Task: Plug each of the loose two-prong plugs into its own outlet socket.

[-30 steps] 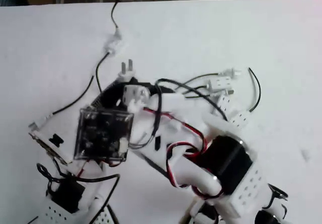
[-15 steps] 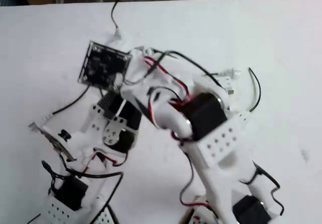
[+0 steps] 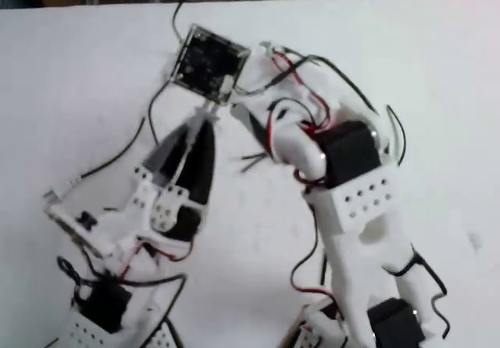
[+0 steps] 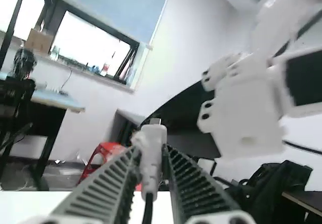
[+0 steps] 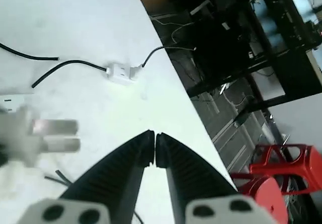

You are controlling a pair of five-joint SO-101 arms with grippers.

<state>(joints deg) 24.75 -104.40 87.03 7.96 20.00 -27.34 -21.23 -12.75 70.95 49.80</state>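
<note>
- high view: the right arm's camera board (image 3: 207, 62) is now sitting over the far part of the surface (image 3: 70, 74). a second ago it was hanging low over the left arm, so the right arm has been swinging away toward the far edge.
- left hand (image 3: 208, 121): now uncovered and lying stretched up the middle of the surface, its tips just below the board. it is keeping roughly the spot it held a second ago.
- left wrist view: the left hand is grasping a white two-prong plug (image 4: 151, 146) between its ribbed fingers (image 4: 113, 176). the cord is trailing down between them. the plug is lifted off the surface and pointing toward the room, with the right arm's white body close beside it.
- right wrist view: the right hand (image 5: 153, 141) is clenched, its tips touching and carrying nothing.
- outlet socket (image 5: 121, 73): lying flat on the surface ahead of the right hand, near the far edge. a dark lead is running off each end, and a white plug is already seated in one end.
- prongs (image 5: 58, 136): showing blurred at the side of the right wrist view, seemingly those of the plug the left hand is carrying. they are well apart from the socket.
- black cord (image 3: 117, 156): lying loose on the surface beside the left arm.
- reading: the swing is probably bringing the right hand up to steady the socket. this plug is not yet seated, and the prongs are waiting to be lined up with the slots.
</note>
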